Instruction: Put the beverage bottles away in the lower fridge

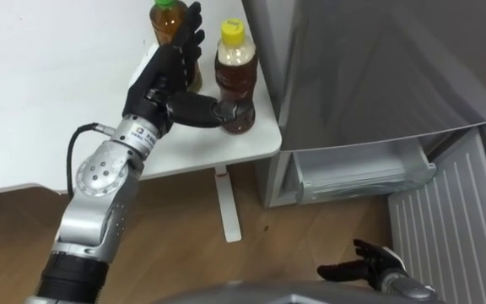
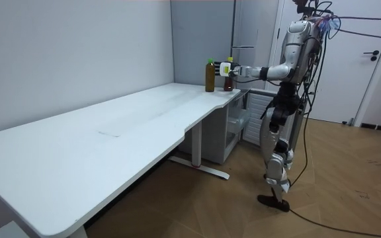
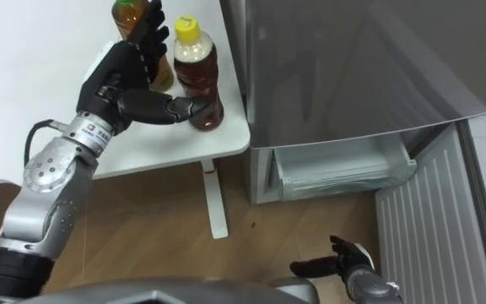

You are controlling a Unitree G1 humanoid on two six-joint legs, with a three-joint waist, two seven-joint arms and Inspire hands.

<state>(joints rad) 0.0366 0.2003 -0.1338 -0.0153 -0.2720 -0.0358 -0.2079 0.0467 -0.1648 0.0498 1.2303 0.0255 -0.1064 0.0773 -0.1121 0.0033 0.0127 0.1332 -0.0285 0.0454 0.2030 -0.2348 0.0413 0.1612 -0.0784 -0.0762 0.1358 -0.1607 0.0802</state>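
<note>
We see the yellow-capped bottle [image 1: 236,74] upright at the corner of the white counter [image 1: 40,84]. The left hand [image 1: 160,76] is just beside it, fingers straight up along its left side and thumb stretched across its lower front, not clasped round it. The green-capped bottle [image 1: 167,24] stands close behind those fingers, partly hidden. Right of the counter is the fridge [image 1: 378,76], its lower door [image 1: 454,219] swung open on a pale drawer [image 1: 353,177]. The right hand [image 1: 365,268] hangs low, fingers loose (holding nothing). The room view adds the robot standing upright before the fridge, left arm held out.
</note>
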